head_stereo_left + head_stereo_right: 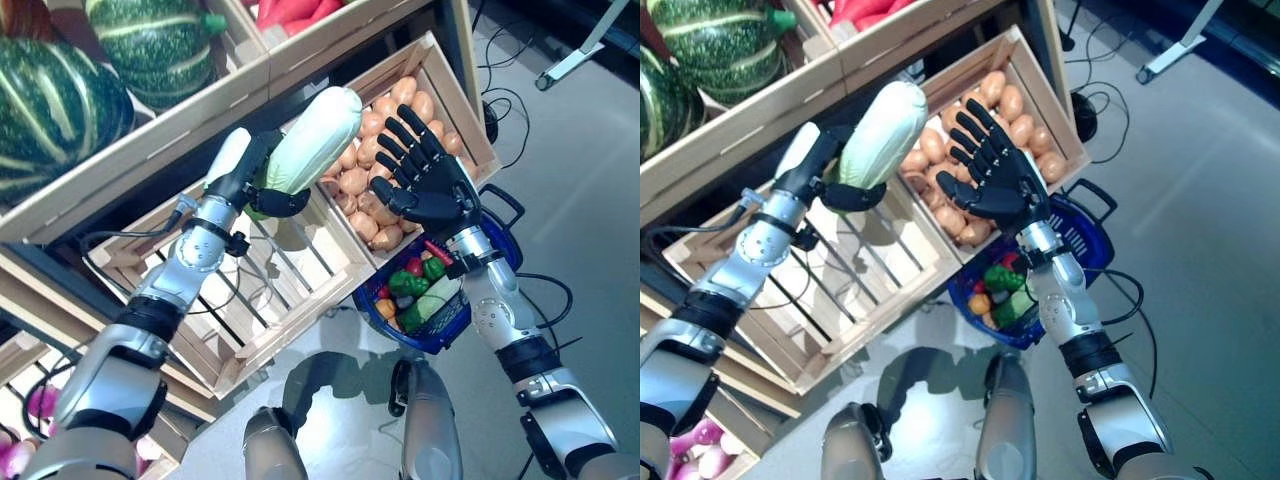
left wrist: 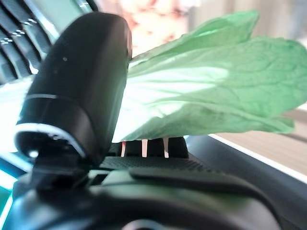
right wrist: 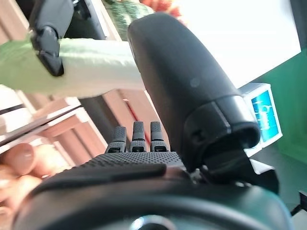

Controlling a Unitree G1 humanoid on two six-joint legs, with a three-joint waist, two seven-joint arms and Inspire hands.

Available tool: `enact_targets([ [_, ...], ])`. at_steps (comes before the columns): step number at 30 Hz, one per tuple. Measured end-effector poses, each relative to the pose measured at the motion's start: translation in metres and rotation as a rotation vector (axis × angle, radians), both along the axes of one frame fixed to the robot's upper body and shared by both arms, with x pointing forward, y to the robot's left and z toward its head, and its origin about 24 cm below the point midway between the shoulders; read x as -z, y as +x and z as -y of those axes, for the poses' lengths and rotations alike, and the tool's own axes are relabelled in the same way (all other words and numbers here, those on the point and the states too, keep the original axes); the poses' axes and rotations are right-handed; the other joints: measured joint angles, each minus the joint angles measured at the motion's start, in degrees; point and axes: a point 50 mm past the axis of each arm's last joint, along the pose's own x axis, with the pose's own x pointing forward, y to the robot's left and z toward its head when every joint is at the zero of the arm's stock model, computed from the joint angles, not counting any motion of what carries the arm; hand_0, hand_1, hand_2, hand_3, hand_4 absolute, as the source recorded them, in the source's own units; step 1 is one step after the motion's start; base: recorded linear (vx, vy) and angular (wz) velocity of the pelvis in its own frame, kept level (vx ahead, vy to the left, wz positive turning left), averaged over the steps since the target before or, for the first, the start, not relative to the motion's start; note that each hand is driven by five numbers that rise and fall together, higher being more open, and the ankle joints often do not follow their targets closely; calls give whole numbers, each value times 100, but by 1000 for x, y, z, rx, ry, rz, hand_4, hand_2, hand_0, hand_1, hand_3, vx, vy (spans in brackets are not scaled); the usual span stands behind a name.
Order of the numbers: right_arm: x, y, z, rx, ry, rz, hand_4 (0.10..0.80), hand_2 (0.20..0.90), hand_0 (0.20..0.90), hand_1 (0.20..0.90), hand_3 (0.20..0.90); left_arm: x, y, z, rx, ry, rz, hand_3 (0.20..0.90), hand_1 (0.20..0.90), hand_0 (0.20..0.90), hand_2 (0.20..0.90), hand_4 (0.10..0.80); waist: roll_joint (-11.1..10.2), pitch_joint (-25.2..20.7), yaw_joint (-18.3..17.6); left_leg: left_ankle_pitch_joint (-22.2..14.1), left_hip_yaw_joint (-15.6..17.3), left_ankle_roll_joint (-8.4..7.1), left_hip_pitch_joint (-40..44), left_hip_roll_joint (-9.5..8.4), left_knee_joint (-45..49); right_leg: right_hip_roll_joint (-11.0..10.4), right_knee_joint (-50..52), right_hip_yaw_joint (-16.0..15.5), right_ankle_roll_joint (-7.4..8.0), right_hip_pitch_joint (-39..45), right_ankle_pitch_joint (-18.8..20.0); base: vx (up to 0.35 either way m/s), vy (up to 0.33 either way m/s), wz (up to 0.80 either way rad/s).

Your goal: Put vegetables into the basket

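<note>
My left hand [image 1: 262,188] is shut on a pale green Chinese cabbage [image 1: 313,138], held up over the edge of a slatted wooden crate; the leafy end [image 2: 206,91] fills the left wrist view. Beside it my right hand [image 1: 430,180] is open, fingers straight, above the crate of potatoes, not touching the cabbage. A blue shopping basket [image 1: 460,322] stands on the floor below the right forearm and holds several vegetables [image 1: 415,285], green, red and orange.
A wooden crate [image 1: 440,75] is full of brown potatoes [image 1: 375,120]. The slatted crate [image 1: 300,290] under my left arm looks bare inside. Striped green pumpkins [image 1: 150,40] lie on the shelf above, with red produce [image 1: 290,10] further back.
</note>
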Motion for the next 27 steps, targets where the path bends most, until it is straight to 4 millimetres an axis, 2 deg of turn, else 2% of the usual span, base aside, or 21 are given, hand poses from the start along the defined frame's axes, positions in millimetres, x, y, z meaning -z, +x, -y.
enact_targets([
  [1, 2, -1, 0, -1, 3, -7, 800, 900, 900, 900, 900, 6, -1, 7, 18, -12, -23, 300, 300, 300, 300, 400, 14, -9, 12, 161, 107, -15, 338, -1, -385, 119, -315, -60, -6, 287, 103, 192, -33, -15],
  [3, 7, -2, 0, 0, 3, -20, 800, 900, 900, 900, 900, 17, -3, 16, 44, -32, -58, 300, 300, 300, 300, 400, 40, -223, 2, 412, 107, 39, 408, -1, -574, 229, -709, -124, 1, 485, 236, 158, -25, -10],
  [4, 9, -2, 0, 0, 2, -29, 800, 900, 900, 900, 900, 24, -5, 23, 62, -54, -84, 300, 300, 300, 300, 400, 89, -337, 42, 608, 86, 91, 434, 26, -560, 334, -1073, -121, -11, 686, 408, 121, -21, -20],
  [5, 10, -3, 0, -3, 4, -34, 800, 900, 900, 900, 900, 29, -6, 28, 76, -74, -104, 300, 300, 300, 300, 400, 79, -366, 91, 649, 68, 159, 359, 25, -441, 338, -1374, -94, 12, 889, 538, 119, -18, -14],
  [6, 12, -3, 0, -2, 3, -42, 800, 900, 900, 900, 900, 35, -7, 35, 92, -96, -128, 300, 300, 300, 300, 400, 85, -390, 81, 560, 96, 196, 377, -120, -747, 344, -1718, -73, 50, 1140, 689, 90, -12, 3],
  [7, 16, -4, 2, 3, -1, -55, 800, 900, 900, 900, 900, 42, -8, 44, 114, -110, -152, 300, 300, 300, 300, 400, 93, -536, 77, 652, 182, 365, 444, -387, -1619, 324, -2043, -66, 125, 1268, 854, 79, -6, -18],
  [8, 21, -5, 0, -9, -3, -77, 800, 900, 900, 900, 900, 50, -12, 47, 122, -122, -173, 300, 300, 300, 300, 400, 112, -686, 173, 1239, 187, 298, 737, -583, -2255, 369, -2249, 9, 219, 1358, 965, 73, -3, -22],
  [10, 36, -11, -10, -40, 5, -125, 800, 900, 900, 900, 900, 65, -17, 49, 111, -140, -231, 300, 300, 300, 300, 400, 69, -932, 112, 1335, 255, 315, 1046, -734, -2608, 406, -2808, 4, 354, 1780, 1166, 66, 5, -10],
  [15, 55, -14, -15, -71, 4, -228, 800, 900, 900, 900, 900, 94, -29, 43, 74, -156, -310, 300, 300, 300, 300, 400, -20, -1432, 172, 1421, 252, 326, 1369, -815, -3021, 517, -3691, -15, 472, 2364, 1483, 34, 18, 9],
  [23, 73, -15, -18, -128, 25, -351, 800, 900, 900, 900, 900, 116, -42, 40, 54, -155, -376, 300, 300, 300, 300, 400, -35, -1852, 247, 1530, 253, 311, 1567, -856, -3357, 558, -3914, -24, 506, 2535, 1523, 4, 4, 2],
  [27, 77, -15, -15, -152, 37, -416, 800, 900, 900, 900, 900, 122, -45, 42, 68, -144, -409, 300, 300, 300, 300, 400, -76, -1922, 279, 1604, 228, 315, 1629, -872, -3465, 560, -3963, -97, 512, 2622, 1541, 12, 7, 8],
])
